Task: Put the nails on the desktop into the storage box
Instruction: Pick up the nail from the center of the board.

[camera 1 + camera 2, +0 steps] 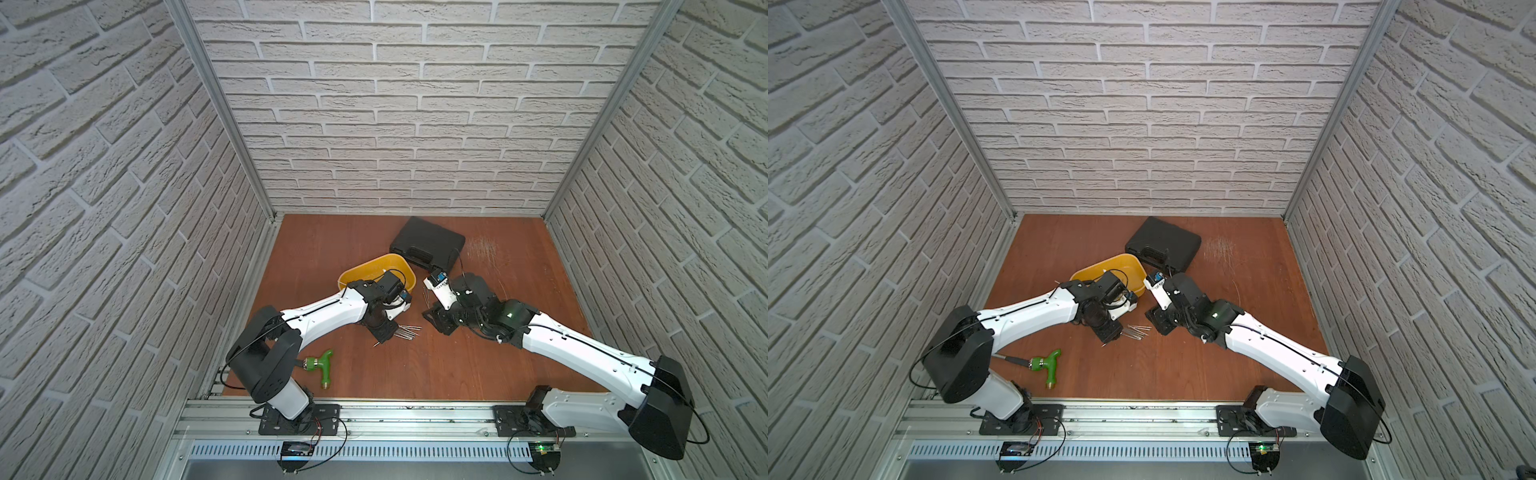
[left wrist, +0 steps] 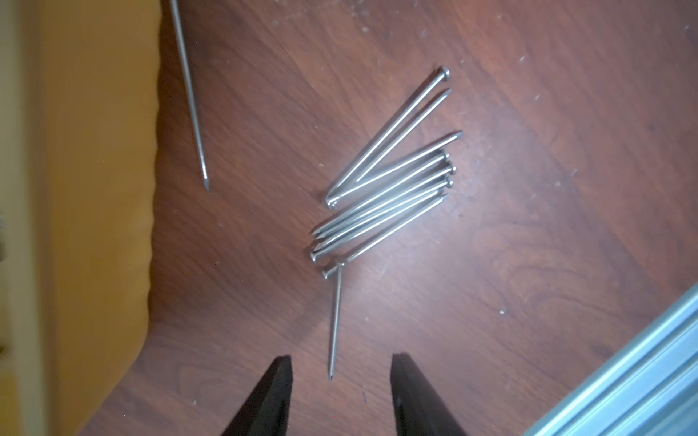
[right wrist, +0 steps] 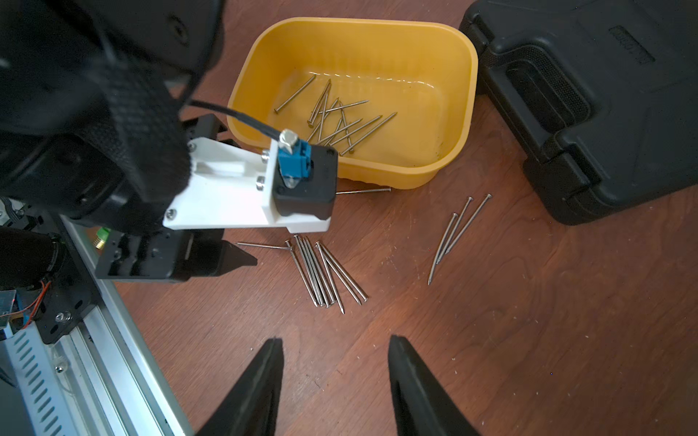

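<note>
Several nails (image 2: 385,196) lie bunched on the desktop (image 1: 457,365), in front of the yellow storage box (image 3: 468,113). My left gripper (image 2: 340,362) stands open just over the board, and the tip of one stray nail (image 2: 335,321) reaches between its fingers. In both top views it sits beside the bunch (image 1: 409,331) (image 1: 1136,332). My right gripper (image 3: 334,341) is open and empty, a little short of the same bunch (image 3: 325,271). Three more nails (image 3: 457,234) lie to one side and a single one (image 3: 364,191) against the box. Several nails (image 3: 340,120) rest inside the box.
A black moulded case (image 1: 428,243) lies behind the box, close to its far corner. A green-handled tool (image 1: 322,365) rests near the left arm's base. An aluminium rail (image 1: 374,415) runs along the front edge. Brick-patterned walls close in three sides.
</note>
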Tool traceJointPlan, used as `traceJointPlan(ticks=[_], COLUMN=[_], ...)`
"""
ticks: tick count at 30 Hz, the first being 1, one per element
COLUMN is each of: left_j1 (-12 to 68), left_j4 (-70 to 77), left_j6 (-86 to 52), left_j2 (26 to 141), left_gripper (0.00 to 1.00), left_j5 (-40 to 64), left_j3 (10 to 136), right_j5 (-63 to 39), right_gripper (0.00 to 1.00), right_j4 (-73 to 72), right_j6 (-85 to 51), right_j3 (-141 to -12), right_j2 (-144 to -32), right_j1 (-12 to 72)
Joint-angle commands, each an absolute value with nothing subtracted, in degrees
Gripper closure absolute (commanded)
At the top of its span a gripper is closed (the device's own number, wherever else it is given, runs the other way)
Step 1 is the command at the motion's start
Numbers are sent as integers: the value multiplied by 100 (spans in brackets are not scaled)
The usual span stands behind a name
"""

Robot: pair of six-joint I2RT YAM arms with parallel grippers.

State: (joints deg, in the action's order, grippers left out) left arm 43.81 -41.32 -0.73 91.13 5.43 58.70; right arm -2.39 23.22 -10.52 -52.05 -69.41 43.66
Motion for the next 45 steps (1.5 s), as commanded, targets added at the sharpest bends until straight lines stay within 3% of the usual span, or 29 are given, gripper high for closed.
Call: traceJointPlan(ticks=[1, 9, 16, 24, 38, 45], left_j1=[4415, 4417, 4403, 4526, 4720, 4756], left_j4=[-3986, -4124, -4061, -3781, -3778, -4077], left_j6=[90, 225, 279, 369, 48, -72], left_j2=[9226, 9306, 9416, 9358, 10205, 10441], left_gripper=[52, 53, 61, 61, 60, 65], left_j5=[560, 545, 341, 11, 17, 62], left_j3=[5797, 5881, 5836, 5708, 6241, 6403], right_j5=[-263, -203, -219, -97, -113, -271], right_gripper=[50, 50, 50, 51, 51, 50], right_j4=[2086, 2057, 2039, 1898, 2289, 2087], right_j6=[-1116, -1052, -1157, -1298, -978, -973], right_j3=[-5100, -5203, -5222, -5250, -5704, -5495], right_j2=[-6759, -6697, -6553, -6662, -6872, -6817], right_j1=[4374, 4342, 4335, 4333, 4283, 4046])
